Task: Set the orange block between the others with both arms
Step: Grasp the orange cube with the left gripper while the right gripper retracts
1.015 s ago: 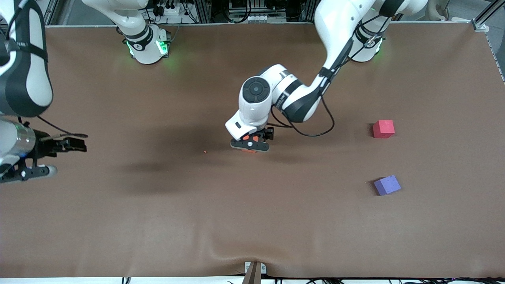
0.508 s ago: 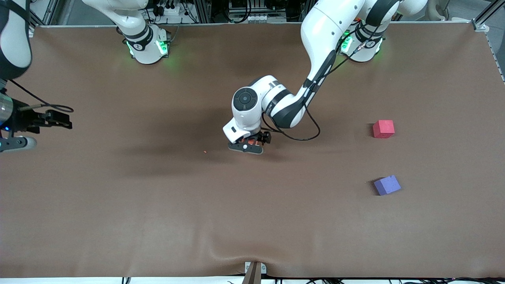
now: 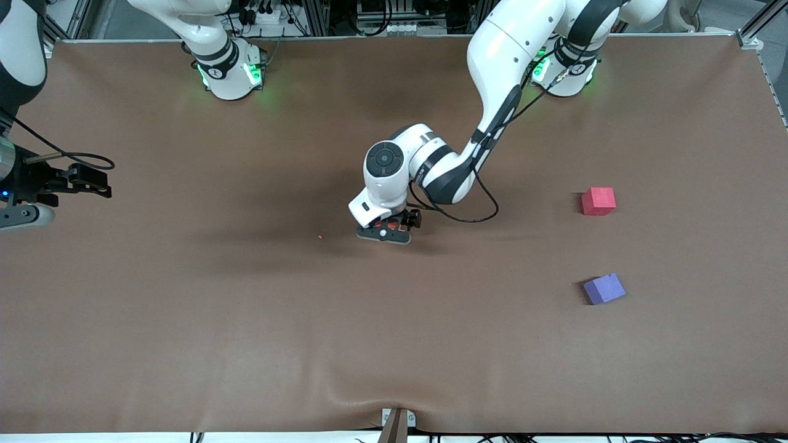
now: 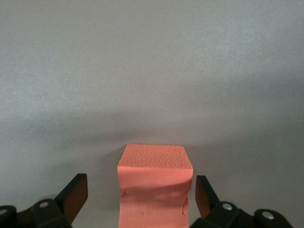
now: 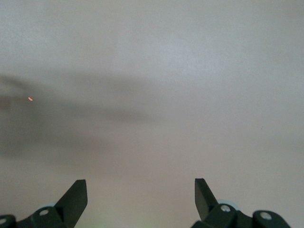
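Observation:
The orange block [image 4: 154,190] rests on the brown table between the open fingers of my left gripper [image 4: 139,185], with a gap at one finger and the other finger close to its side. In the front view my left gripper [image 3: 385,236] is down at the table's middle and hides the block. The pinkish-red cube [image 3: 598,201] and the purple-blue cube [image 3: 604,288] sit apart toward the left arm's end, the purple-blue one nearer the camera. My right gripper [image 3: 21,216] hangs open at the right arm's end with nothing between its fingers [image 5: 76,194].
A tiny orange crumb [image 3: 319,236] lies on the table beside my left gripper, toward the right arm's end. A bracket [image 3: 397,421] sits at the table's near edge. The brown cloth [image 3: 246,320] is bare around the cubes.
My left gripper has come down around the orange block. My right arm has drawn back toward its edge of the table.

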`<state>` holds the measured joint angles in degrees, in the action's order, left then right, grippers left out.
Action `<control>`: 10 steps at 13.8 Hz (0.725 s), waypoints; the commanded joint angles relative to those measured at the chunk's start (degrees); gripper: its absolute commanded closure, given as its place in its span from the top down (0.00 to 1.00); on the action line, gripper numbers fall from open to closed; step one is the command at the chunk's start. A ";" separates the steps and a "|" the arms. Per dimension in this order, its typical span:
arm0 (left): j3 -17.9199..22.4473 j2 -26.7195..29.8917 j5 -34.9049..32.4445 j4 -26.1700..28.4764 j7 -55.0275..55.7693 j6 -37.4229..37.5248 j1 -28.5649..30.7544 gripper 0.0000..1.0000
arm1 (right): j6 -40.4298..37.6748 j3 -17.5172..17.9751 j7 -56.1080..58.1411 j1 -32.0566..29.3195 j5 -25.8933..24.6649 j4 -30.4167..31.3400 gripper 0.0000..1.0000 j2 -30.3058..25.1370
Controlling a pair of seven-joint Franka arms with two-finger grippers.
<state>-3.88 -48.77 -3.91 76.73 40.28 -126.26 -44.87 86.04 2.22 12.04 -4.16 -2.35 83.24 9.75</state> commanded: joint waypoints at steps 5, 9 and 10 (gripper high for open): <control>0.01 -2.21 -0.66 -1.24 5.15 -0.30 -2.05 0.47 | -1.93 0.15 0.00 -1.55 0.15 -0.53 1.00 -3.42; 0.10 -0.89 -0.57 -1.32 5.60 -0.21 -1.19 0.00 | -2.11 0.07 -0.09 -1.55 1.74 -0.62 1.00 -3.77; 0.36 0.42 -0.75 -1.32 5.69 -0.21 -0.49 0.00 | -2.54 0.07 0.00 -1.55 1.74 -0.62 1.00 -4.21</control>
<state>-4.00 -49.91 -3.91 75.97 44.75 -126.52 -45.96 84.53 1.79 12.04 -4.95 -1.59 82.40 7.00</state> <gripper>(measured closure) 0.493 0.000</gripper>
